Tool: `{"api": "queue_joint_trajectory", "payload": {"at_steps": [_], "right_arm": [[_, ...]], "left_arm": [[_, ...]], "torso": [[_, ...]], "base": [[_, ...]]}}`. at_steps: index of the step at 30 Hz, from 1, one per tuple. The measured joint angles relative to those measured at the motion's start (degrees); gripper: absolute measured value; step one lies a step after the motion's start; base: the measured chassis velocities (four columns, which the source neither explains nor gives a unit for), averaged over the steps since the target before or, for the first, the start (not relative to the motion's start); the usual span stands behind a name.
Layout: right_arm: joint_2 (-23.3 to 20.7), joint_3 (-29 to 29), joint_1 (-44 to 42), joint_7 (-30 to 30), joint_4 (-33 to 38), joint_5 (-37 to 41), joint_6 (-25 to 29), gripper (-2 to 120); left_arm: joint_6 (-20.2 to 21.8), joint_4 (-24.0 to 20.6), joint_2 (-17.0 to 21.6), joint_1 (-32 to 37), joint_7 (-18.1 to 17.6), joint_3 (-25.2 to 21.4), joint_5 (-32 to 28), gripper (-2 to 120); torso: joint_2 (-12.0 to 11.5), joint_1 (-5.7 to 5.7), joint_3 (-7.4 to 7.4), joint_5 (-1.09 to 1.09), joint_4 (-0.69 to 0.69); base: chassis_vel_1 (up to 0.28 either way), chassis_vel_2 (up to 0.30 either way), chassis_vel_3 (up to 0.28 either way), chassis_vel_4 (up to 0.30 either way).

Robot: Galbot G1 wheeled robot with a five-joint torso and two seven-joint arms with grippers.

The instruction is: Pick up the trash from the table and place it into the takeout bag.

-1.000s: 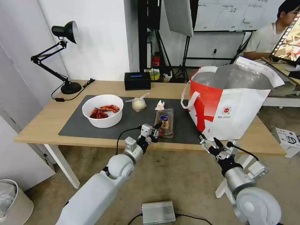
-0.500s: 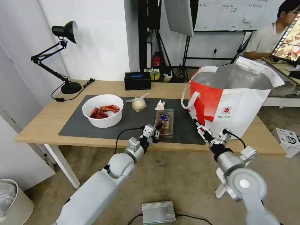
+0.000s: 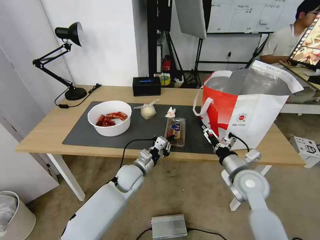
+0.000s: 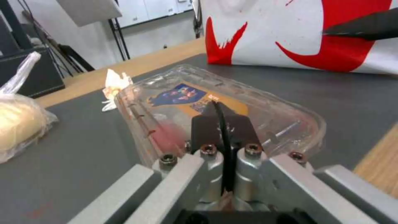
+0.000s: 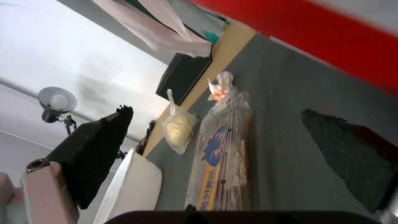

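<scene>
On the dark mat (image 3: 143, 128) of the table (image 3: 43, 130) lies the trash: a white bowl (image 3: 110, 129) of red scraps, a knotted clear bag (image 3: 148, 111), a crumpled tissue (image 3: 170, 112) and a clear clamshell tray (image 3: 176, 130). My left gripper (image 3: 166, 142) is at the tray's near end; in the left wrist view it (image 4: 217, 109) is shut, its tips just over the tray (image 4: 182, 93). My right gripper (image 3: 206, 130) is open, low over the mat beside the takeout bag (image 3: 253, 116). Its wrist view looks along the tray (image 5: 219, 149) between its fingers (image 5: 95, 149).
A black tissue box (image 3: 146, 86) and a black desk lamp (image 3: 71, 93) stand at the table's back. The takeout bag stands upright and open at the table's right end. A silver box (image 3: 169, 226) lies on the floor in front of me.
My right gripper has moved left to the mat beside the takeout bag. The left gripper shifted slightly. The trash has not moved.
</scene>
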Motion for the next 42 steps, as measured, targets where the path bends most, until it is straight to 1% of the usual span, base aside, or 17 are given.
{"api": "queue_joint_trajectory", "payload": {"at_steps": [5, 13, 37, 39, 42], "right_arm": [[1.16, -1.55, 3.04, 0.53, -3.15, 0.21, -0.05, 100], [2.69, -2.86, 5.07, 1.24, -6.56, -0.11, -0.34, 100], [5.53, -5.15, 9.12, 2.75, -11.91, -3.41, -2.41, 100], [5.64, -5.25, 9.20, 2.85, -12.11, -3.73, -2.47, 99], [5.78, -5.46, 9.44, 3.49, -12.60, -3.92, -2.56, 85]], "left_arm": [[-0.26, 0.40, -0.39, -0.32, 0.00, 0.15, 0.81, 0], [-0.30, 0.47, -0.45, -0.23, -0.03, -0.03, 0.94, 0], [-1.37, 0.61, -0.51, 0.59, -0.07, -0.74, 0.61, 0], [-1.49, 0.63, -0.54, 0.64, -0.05, -0.74, 0.59, 0], [-1.77, 0.71, -0.67, 0.75, -0.05, -0.75, 0.46, 0]], "torso": [[0.00, 0.00, 0.00, 0.00, -0.01], [0.00, 0.00, 0.00, 0.00, 0.00], [0.00, 0.00, -0.01, 0.00, 0.00], [0.00, 0.00, -0.01, 0.00, -0.01], [0.00, 0.00, -0.01, -0.01, -0.01]], "base": [[0.000, 0.000, 0.000, 0.000], [0.000, 0.000, 0.000, 0.000], [0.000, 0.000, 0.000, 0.000], [0.000, 0.000, 0.000, 0.000], [0.000, 0.000, 0.000, 0.000]]}}
